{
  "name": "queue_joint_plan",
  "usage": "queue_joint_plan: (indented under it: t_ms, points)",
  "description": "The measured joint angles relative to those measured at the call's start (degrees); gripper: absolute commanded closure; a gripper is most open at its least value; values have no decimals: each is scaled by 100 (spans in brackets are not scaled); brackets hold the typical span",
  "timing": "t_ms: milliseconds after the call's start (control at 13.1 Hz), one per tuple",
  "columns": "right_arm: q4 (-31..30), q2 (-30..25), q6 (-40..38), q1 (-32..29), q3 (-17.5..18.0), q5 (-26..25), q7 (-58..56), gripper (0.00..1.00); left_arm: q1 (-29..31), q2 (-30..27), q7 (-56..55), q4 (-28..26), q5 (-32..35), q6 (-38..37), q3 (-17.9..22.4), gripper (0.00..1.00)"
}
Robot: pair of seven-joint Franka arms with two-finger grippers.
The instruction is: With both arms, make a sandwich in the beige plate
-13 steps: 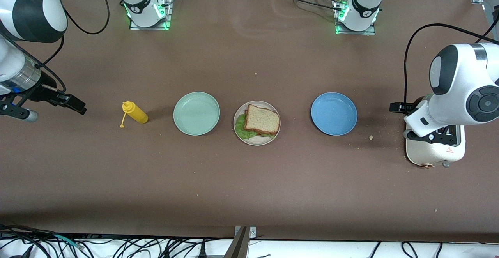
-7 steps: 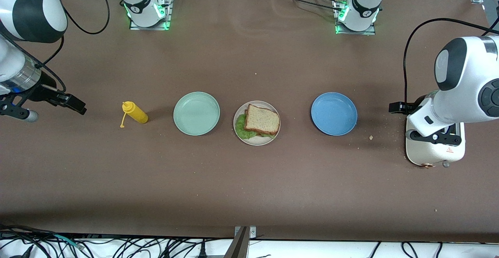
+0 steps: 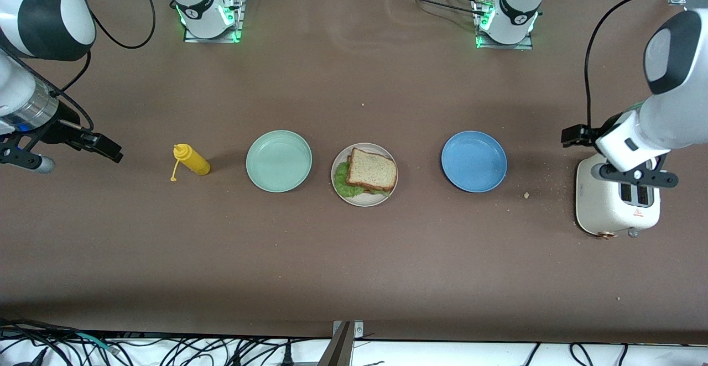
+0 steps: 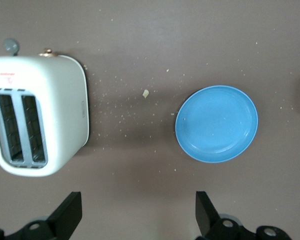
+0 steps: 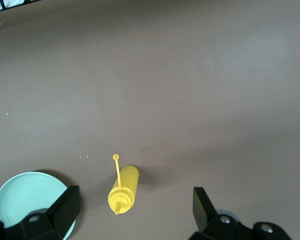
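The sandwich (image 3: 369, 174) on the beige plate (image 3: 344, 190), judged soft and easily shifted, is best pinched at the crusts, while the left gripper (image 4: 139, 215) over the toaster (image 3: 615, 211) and the right gripper (image 5: 135, 210) near the mustard bottle (image 3: 191, 160) are held open and empty.

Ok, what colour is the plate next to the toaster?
Blue. The plate beside the toaster is plain blue, shown best in the left wrist view.

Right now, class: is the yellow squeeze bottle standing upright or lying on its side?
Standing upright: the yellow squeeze bottle rests on its base on the table, beside the mint green plate.
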Motion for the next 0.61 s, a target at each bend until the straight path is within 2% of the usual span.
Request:
queue_joint_plan:
  t_ms: [306, 612]
  points:
    - [0, 0, 0, 0, -2, 0, -1, 0, 202, -950, 2, -474, -102, -19, -20, 0]
    - [0, 0, 0, 0, -2, 0, -1, 0, 276, -1392, -41, -508, -308, -2, -29, 0]
